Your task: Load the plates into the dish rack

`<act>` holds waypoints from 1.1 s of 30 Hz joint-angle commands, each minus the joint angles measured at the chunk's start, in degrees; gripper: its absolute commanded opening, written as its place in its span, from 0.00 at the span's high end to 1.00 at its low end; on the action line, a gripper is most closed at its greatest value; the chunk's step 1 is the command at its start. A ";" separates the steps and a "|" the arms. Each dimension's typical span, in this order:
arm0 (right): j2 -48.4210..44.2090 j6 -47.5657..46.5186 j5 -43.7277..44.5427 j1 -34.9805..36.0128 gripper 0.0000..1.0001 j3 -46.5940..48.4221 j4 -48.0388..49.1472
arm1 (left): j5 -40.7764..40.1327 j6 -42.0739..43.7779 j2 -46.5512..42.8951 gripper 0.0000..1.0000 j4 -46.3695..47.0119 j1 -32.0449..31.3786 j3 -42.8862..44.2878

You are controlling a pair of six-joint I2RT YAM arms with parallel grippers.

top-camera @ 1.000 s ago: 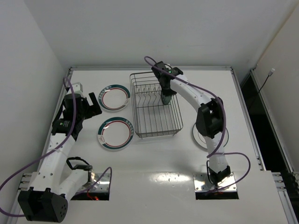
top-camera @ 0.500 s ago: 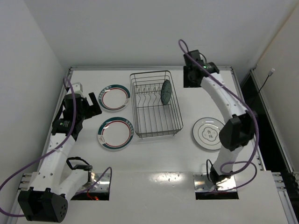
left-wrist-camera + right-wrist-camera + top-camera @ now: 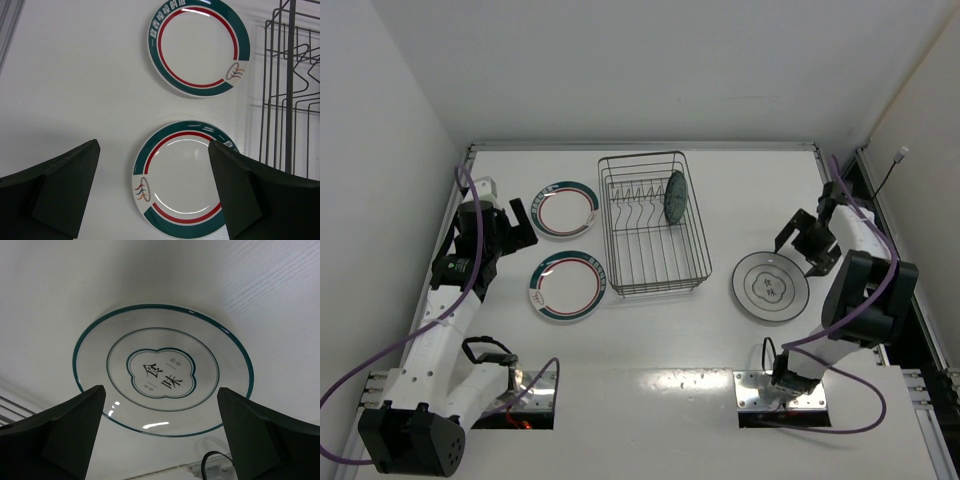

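1. Across the white table (image 3: 660,340), the right arm (image 3: 865,285) has swung away from the rack. It now hangs over the table's right side, while the left arm (image 3: 440,335) has not budged from its post on the left.
2. Mid-table stands the rectangular dark grey wire dish rack (image 3: 656,288). It now carries one item that the right arm was holding there a moment ago.
3. That item is the small round teal patterned plate (image 3: 674,196). It stands on edge among the upright prongs near the rack's far right corner, with nothing gripping it, so I would count one plate of four as loaded.
4. Three plates lie flat on the table:
   - The round white plate with the scalloped grey line (image 3: 771,287) lies to the right of the rack.
   - The two white plates with green-and-red rim rings lie to its left, one farther (image 3: 567,209) and one nearer (image 3: 567,285).
5. Spread wide and empty, the jaws of the right gripper (image 3: 798,245) hover just above the scalloped plate's far edge. My guess is that this plate is next.
6. Equally wide apart and holding nothing, the jaws of the left gripper (image 3: 523,222) sit just beside the farther ringed plate.
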 commanded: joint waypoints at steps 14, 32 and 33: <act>6.65 2.20 -1.69 -11.97 0.09 1.56 0.05 | -2.04 0.53 -1.23 0.10 -0.25 -0.55 1.21; 4.19 5.72 -25.35 -9.08 0.33 -16.90 12.79 | -2.56 0.53 -0.70 0.10 -0.78 -0.55 1.74; 4.19 5.72 -25.87 -9.08 0.35 -16.29 12.79 | -2.56 0.53 -0.70 0.10 -0.78 -0.55 1.74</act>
